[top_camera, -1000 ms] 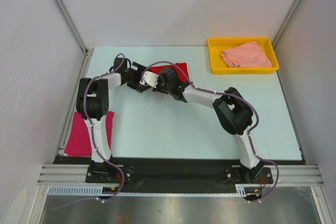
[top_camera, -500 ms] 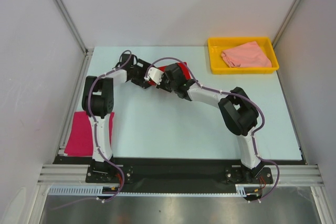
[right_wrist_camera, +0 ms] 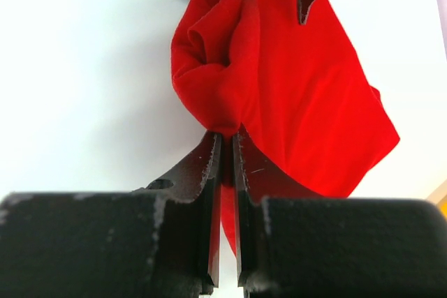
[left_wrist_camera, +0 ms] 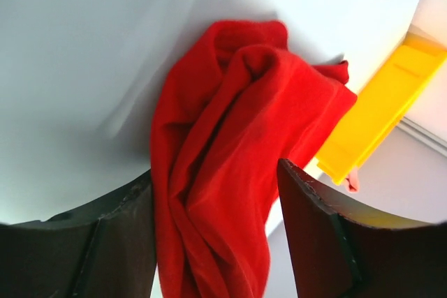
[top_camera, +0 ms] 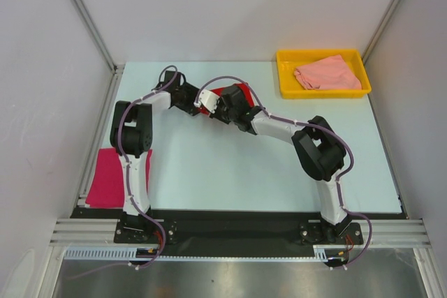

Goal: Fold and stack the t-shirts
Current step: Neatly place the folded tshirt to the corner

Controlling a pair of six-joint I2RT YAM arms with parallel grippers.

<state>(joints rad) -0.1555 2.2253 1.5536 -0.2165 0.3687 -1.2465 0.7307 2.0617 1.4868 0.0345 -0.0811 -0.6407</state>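
The bright red t-shirt [top_camera: 235, 91] hangs bunched at the back middle of the table. My right gripper [right_wrist_camera: 225, 137] is shut on a fold of this red t-shirt [right_wrist_camera: 293, 82]. My left gripper [left_wrist_camera: 215, 172] straddles a hanging wad of the red t-shirt [left_wrist_camera: 237, 123]; its jaws stand apart, and the right jaw is clear of the cloth. In the top view the left gripper [top_camera: 202, 101] and right gripper [top_camera: 222, 105] meet at the shirt's left side. A magenta t-shirt [top_camera: 103, 178] lies folded at the left edge. A salmon t-shirt [top_camera: 325, 73] lies in the tray.
The yellow tray [top_camera: 285, 80] stands at the back right corner and also shows as the yellow tray [left_wrist_camera: 380, 109] in the left wrist view. Both arms reach over the table's middle toward the back. White walls close in the table's left, back and right sides.
My left gripper has moved back and right onto the red shirt, and its jaws have narrowed around the cloth. The right gripper kept its hold and shifted slightly to the right.
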